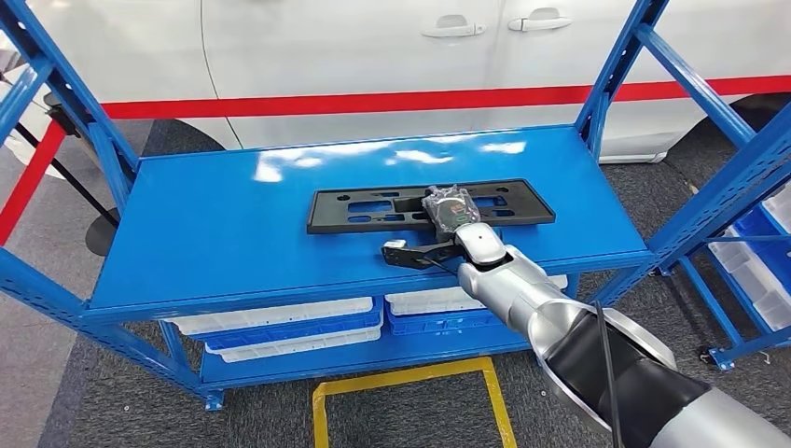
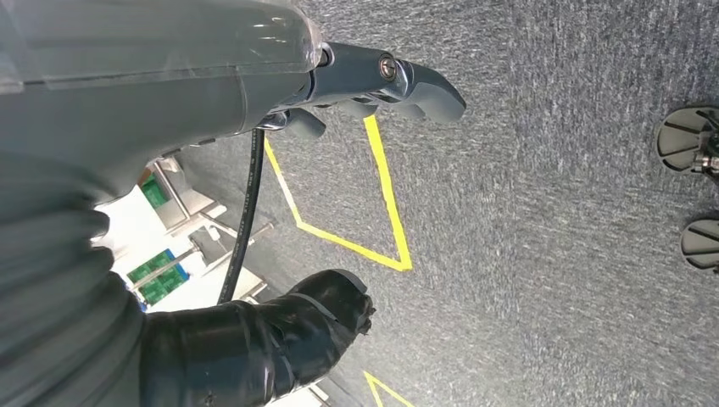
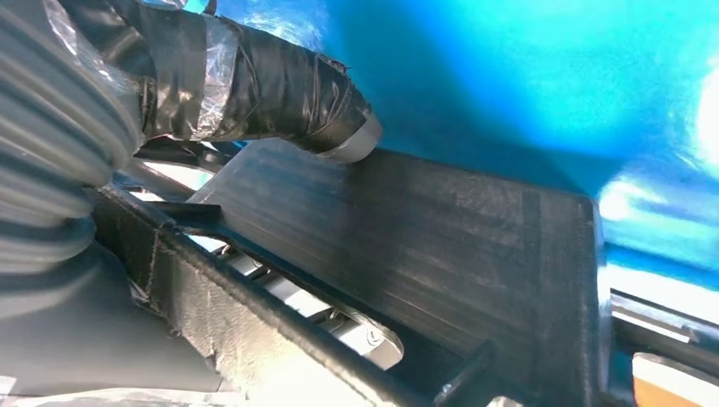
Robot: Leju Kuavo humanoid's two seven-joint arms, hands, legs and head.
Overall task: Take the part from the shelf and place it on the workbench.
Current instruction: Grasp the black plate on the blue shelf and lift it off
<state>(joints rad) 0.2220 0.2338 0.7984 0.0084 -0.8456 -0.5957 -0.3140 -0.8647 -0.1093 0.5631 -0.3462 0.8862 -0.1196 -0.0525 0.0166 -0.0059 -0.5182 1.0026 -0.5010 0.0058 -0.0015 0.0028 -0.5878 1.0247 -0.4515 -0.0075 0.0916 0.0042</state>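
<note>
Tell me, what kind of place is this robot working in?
Probably a car workshop or factory floor: a white car stands behind the blue metal shelf, a black plastic part lies on it, and yellow tape marks the floor.

- A long black plastic part (image 1: 429, 207) with cut-out slots lies flat on the blue shelf (image 1: 233, 233).
- The right hand (image 1: 448, 224) reaches over the part's near edge, fingers on it.
- White bins (image 1: 280, 317) sit on the lower level.
- A white car (image 1: 373, 56) stands behind a red barrier belt.
- Yellow tape (image 1: 410, 378) marks the floor.
</note>
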